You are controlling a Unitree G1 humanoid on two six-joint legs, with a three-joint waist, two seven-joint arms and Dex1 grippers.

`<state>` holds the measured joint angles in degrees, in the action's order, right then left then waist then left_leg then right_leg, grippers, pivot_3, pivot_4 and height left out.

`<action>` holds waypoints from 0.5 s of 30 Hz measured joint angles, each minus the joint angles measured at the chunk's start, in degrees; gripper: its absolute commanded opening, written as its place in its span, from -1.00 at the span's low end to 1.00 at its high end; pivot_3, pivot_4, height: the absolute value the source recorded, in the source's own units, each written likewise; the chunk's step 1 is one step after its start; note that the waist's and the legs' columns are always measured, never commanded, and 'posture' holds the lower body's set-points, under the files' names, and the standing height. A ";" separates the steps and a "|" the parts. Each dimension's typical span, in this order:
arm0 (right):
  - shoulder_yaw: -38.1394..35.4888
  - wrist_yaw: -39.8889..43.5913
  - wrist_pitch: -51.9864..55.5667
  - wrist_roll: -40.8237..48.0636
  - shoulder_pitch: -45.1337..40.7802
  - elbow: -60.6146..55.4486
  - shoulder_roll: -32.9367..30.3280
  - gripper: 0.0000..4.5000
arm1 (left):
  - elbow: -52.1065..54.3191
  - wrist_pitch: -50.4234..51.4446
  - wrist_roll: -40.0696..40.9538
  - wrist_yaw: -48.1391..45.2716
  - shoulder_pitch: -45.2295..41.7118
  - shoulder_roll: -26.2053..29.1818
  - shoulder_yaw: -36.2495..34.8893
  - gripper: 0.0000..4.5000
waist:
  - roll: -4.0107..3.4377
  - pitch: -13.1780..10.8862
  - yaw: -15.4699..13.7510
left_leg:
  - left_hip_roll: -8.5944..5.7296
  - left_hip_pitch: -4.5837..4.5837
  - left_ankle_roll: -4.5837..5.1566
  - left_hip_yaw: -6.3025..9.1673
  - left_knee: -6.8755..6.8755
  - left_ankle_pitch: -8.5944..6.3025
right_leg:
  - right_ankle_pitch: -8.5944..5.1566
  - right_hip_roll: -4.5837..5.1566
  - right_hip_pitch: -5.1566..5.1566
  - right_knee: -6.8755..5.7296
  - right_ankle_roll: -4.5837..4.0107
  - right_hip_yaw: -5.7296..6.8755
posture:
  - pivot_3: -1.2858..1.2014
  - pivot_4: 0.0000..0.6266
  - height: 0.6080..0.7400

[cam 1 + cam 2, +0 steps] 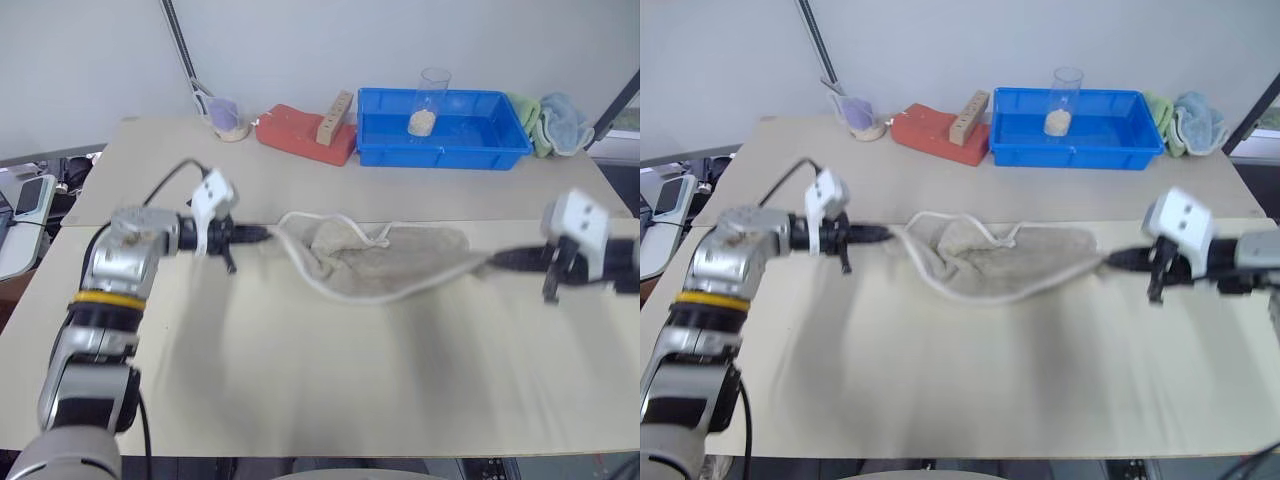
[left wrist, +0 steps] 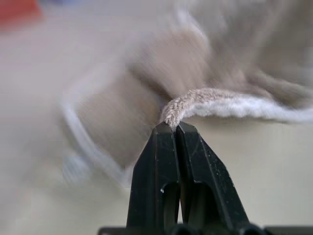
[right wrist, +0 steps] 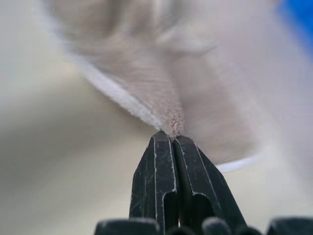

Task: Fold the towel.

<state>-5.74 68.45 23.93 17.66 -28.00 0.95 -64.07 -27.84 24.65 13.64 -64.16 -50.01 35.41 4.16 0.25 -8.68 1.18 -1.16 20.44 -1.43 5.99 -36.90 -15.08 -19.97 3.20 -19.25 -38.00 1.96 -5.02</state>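
Note:
The beige towel [image 1: 385, 262] with a cream-white hem hangs stretched and sagging between my two grippers above the middle of the table. At its left corner, my left gripper [image 1: 262, 235] is shut on the towel; the wrist view has the hem pinched at the black fingertips [image 2: 188, 139]. My right gripper [image 1: 497, 261] is shut on the towel's right corner, where cloth sticks out from between the closed fingers [image 3: 161, 152]. The towel's middle droops in loose folds toward the tabletop.
A blue bin [image 1: 480, 150] holding a clear cup [image 1: 431, 101] stands at the back. Beside it lie a red object [image 1: 300, 133] with a wooden block, a small cup [image 1: 226, 117], and green and light-blue cloths [image 1: 552, 122]. The beige table [image 1: 330, 380] reaches toward me.

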 measured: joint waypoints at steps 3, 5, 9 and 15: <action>5.05 -0.71 -3.68 -5.15 -15.92 14.00 3.44 -0.99 | -13.02 -3.87 -1.24 4.57 -11.42 -2.66 -1.55 -1.00 | 0.03 -0.03 1.00 | 0.00 0.38 0.06 -0.01 0.03 0.05 | 0.02 0.01 -0.42 -0.05 -0.04 0.07 | 0.03 -0.52 1.00; 7.45 -0.56 -6.73 -8.02 -23.66 21.81 4.92 -0.99 | -19.91 -6.84 -2.29 6.88 -17.47 -3.18 -2.59 -1.00 | 0.00 -0.02 1.47 | -0.01 0.85 0.37 -0.11 0.03 0.26 | 0.05 0.06 -0.98 -0.16 -0.08 0.09 | 0.03 -0.52 1.00; 9.97 0.37 -13.39 -13.09 -37.76 36.78 6.49 -0.99 | -31.34 -13.38 -4.21 9.29 -26.51 -2.37 -4.48 -1.00 | -0.06 -0.02 1.87 | 0.04 0.96 0.63 -0.29 0.22 0.40 | 0.06 0.14 -1.28 -0.51 -0.09 0.30 | 0.03 -0.52 1.00; 8.21 4.22 -15.48 -13.33 -39.30 36.87 4.40 -0.99 | -35.02 -16.19 -5.12 5.01 -27.77 2.81 -5.70 -1.00 | -0.10 -0.03 2.00 | 0.10 0.93 0.58 -0.11 0.22 0.43 | 0.06 0.20 -1.32 -0.91 -0.09 0.79 | 0.03 -0.52 1.00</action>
<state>2.47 72.66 8.45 4.33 -67.30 37.82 -59.68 -62.86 8.46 8.52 -59.14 -77.78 38.22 -1.54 0.15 -8.71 3.18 -1.06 21.36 -0.86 5.88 -36.68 -14.64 -19.92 3.41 -20.57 -38.91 1.87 -4.23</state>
